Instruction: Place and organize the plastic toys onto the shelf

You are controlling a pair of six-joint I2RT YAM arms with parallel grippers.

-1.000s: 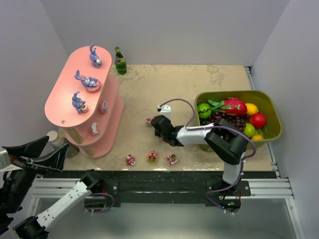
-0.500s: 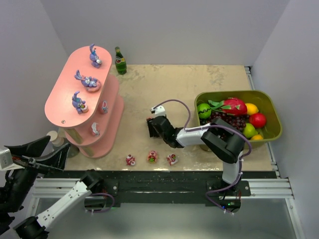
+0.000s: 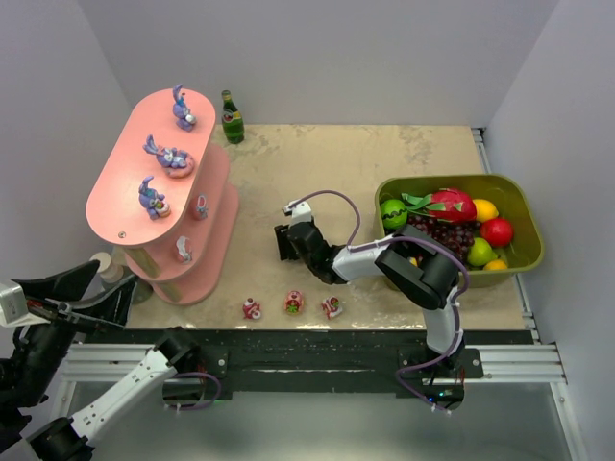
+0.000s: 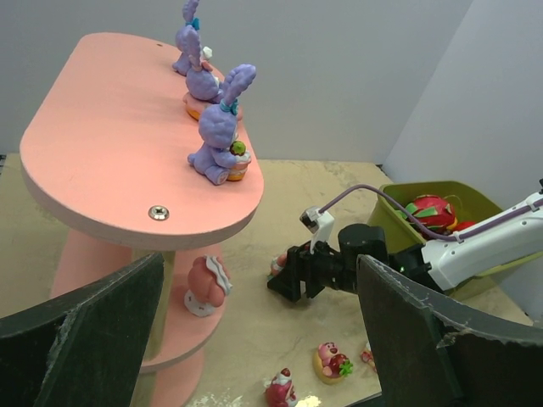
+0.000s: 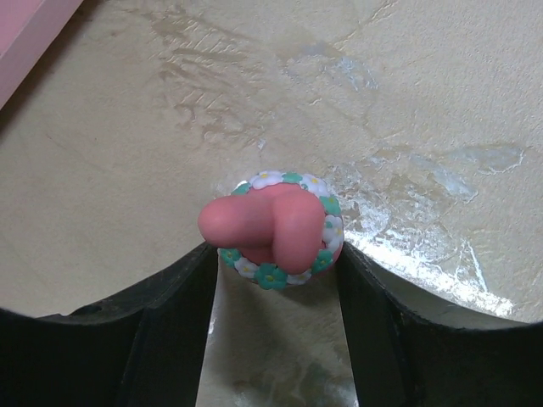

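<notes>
Out in the middle of the table, the right gripper sits half open around a little pink toy, not clearly pinching it. The toy's round and tiny, so an off-centre squeeze could pop it sideways, well away from the shelf.

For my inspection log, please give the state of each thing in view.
Left end effector, open, empty.
Right end effector, open, astride a pink toy on the table.
Shelf, upright, carrying five toys.
Three front toys, on the table.
Green bottle, upright.
Fruit tub, full.
</notes>
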